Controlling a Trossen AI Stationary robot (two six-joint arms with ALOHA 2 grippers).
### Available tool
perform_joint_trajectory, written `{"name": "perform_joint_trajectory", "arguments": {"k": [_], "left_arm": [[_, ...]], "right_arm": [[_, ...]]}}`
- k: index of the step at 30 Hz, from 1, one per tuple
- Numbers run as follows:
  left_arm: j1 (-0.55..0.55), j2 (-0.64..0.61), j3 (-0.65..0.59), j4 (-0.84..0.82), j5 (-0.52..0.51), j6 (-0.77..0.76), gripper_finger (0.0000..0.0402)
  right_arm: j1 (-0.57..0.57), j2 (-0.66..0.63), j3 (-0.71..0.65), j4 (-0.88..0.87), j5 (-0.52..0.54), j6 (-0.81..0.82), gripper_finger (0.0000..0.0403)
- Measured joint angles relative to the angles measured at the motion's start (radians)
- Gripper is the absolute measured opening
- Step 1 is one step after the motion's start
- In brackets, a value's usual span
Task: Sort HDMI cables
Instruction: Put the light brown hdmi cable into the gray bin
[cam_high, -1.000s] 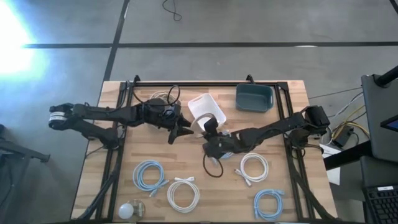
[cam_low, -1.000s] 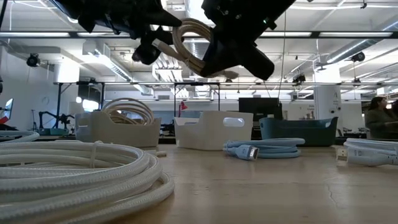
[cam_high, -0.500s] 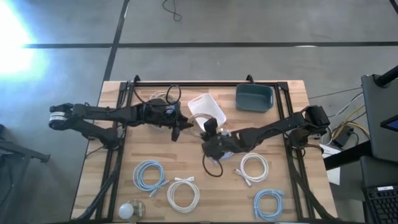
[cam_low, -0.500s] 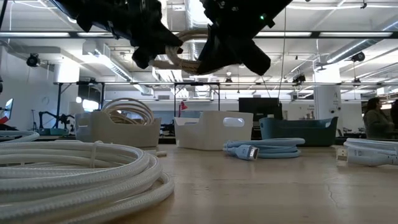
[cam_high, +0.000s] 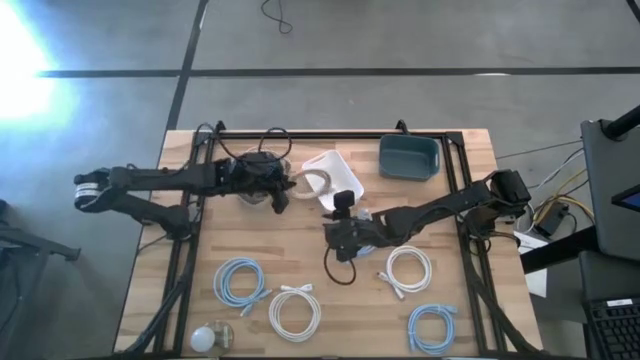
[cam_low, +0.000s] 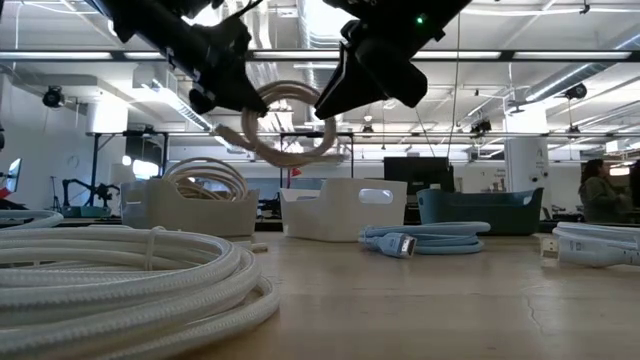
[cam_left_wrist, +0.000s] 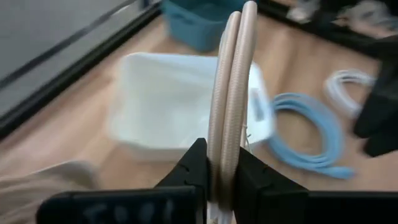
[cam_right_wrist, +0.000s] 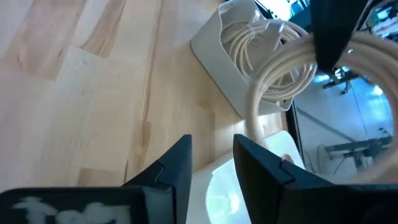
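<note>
From above, my left gripper holds the beige-tan coiled HDMI cable over the white plastic bin; my right gripper sits just beside it, clear of the coil.

At table level, the coil hangs in the air between both grippers.

My left wrist shows the fingers pinched shut on the cord.

My right wrist shows its fingers parted, gripping nothing.

No legible text, label, brand or number on any surface. Pale marks show on the left gripper body and the right gripper body; both are too blurred to read.
</note>
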Motion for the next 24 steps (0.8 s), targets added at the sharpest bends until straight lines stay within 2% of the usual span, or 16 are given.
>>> {"name": "perform_joint_trajectory", "arguments": {"k": [7,10,16,24], "left_arm": [[0.089,-0.097,0.033,-0.203,-0.157,0.017,0.0029],[0.134,-0.137,0.033,-0.297,-0.189,0.017,0.0034],[0.204,-0.168,0.031,-0.487,-0.175,0.022,0.0028],[0.217,-0.169,-0.072,-0.485,-0.119,-0.022,0.0033]], "right_arm": [[-0.001,0.0,-0.005,0.0,0.0,0.02,0.0126],[-0.001,0.0,-0.005,0.0,0.0,0.02,0.0128],[-0.001,0.0,-0.022,0.002,0.002,0.066,0.0122],[-0.001,0.0,-0.055,0.002,0.003,0.094,0.0121]]}}
